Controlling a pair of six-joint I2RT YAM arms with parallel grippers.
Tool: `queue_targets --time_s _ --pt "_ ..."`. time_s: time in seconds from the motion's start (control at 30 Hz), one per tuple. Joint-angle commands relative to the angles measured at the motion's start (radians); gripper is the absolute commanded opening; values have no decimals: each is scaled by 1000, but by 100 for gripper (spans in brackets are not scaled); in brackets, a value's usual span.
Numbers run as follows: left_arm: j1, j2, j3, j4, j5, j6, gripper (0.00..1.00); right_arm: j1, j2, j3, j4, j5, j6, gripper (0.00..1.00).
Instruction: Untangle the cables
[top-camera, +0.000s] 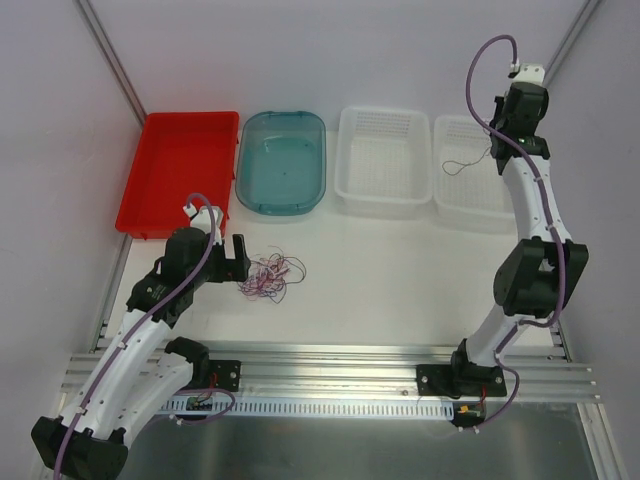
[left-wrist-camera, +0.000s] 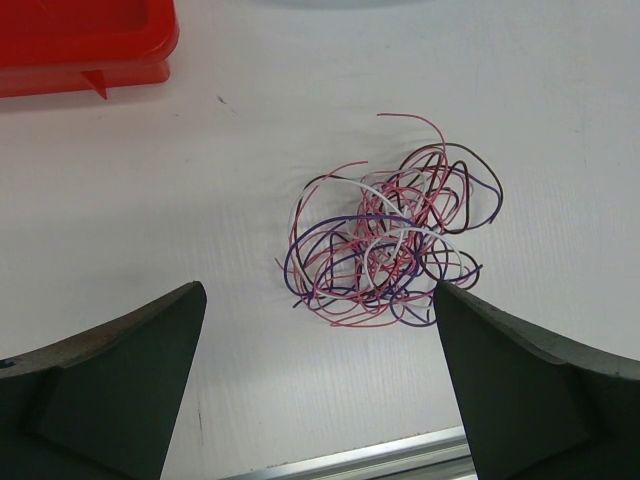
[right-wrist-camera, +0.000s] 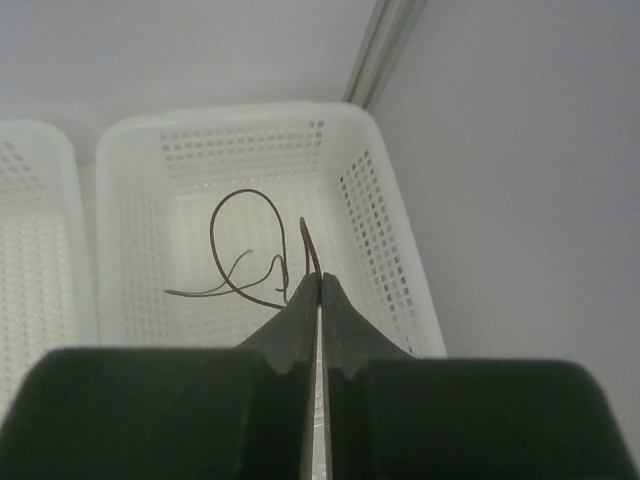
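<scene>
L claw (left-wrist-camera: 318, 292) hung spread over cable clump (left-wrist-camera: 390, 235) on worktop (left-wrist-camera: 150, 200) | R claw (right-wrist-camera: 320, 280) pinched brown strand (right-wrist-camera: 250, 190) over white basket (right-wrist-camera: 380, 200)

The left arm (top-camera: 125, 350) and right arm (top-camera: 535, 200) look alike to me: smooth white shells broken up by bulky black joints (top-camera: 535, 275). A thin lilac cable (top-camera: 474, 62) loops along each. Each ends below in a black base block (top-camera: 465, 380), and the fingers (left-wrist-camera: 110, 390) are dark matte wedges.

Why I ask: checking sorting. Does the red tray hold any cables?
No, the red tray is bare inside; the cable clump lies on the table.
</scene>
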Motion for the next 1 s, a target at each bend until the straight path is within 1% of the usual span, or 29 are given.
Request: queue_targets --time_s 0.0,0.03,0.07,0.13,0.17,0.23,0.3,0.33,0.43,0.5,0.57,0.6,0.63,0.67,0.7,0.77,0.8,0.9,0.93,0.97 --pt "5 0 -2 32 13 18 99 -15 69 -1 16 -29 60 1" --pt "5 0 -4 33 13 17 99 -18 82 12 -1 -39 80 5" --pt "5 2 -4 33 13 18 99 -18 99 16 -30 -49 85 24" --pt "5 2 -5 33 16 18 99 -18 95 18 -47 -78 97 47" --pt "5 2 -4 33 19 17 99 -18 87 18 -64 -87 111 68" --pt "5 3 -4 36 27 17 99 -17 49 18 -82 -125 122 83" --pt "5 8 -4 35 35 20 99 -15 18 19 -119 -176 148 89" --pt "5 10 -5 35 41 20 99 -12 -18 18 -150 -197 158 94" --pt "5 10 -5 35 50 18 99 5 -100 -8 -193 -283 204 99" --pt "5 10 -7 36 53 17 99 23 -149 -60 -225 -322 229 99" --pt "5 14 -9 35 53 12 99 68 -225 -106 -251 -372 235 99" --pt "5 19 -9 35 53 11 99 71 -250 -160 -259 -391 244 99" --pt "5 23 -7 36 55 7 99 124 -281 -186 -265 -404 247 100" --pt "5 34 -7 35 76 6 99 144 -330 -212 -276 -418 252 99" --pt "5 42 -9 35 78 4 99 167 -360 -276 -277 -444 267 99" --pt "5 63 -5 33 84 -3 99 241 -438 -344 -265 -470 281 99" --pt "5 71 -4 33 85 -6 99 293 -460 -406 -260 -490 307 99" --pt "5 97 4 32 102 -40 99 379 -542 -514 -207 -518 346 99" --pt "5 111 5 32 111 -66 99 434 -560 -587 -166 -524 371 99" --pt "5 117 10 33 124 -81 99 462 -574 -620 -143 -533 372 99"
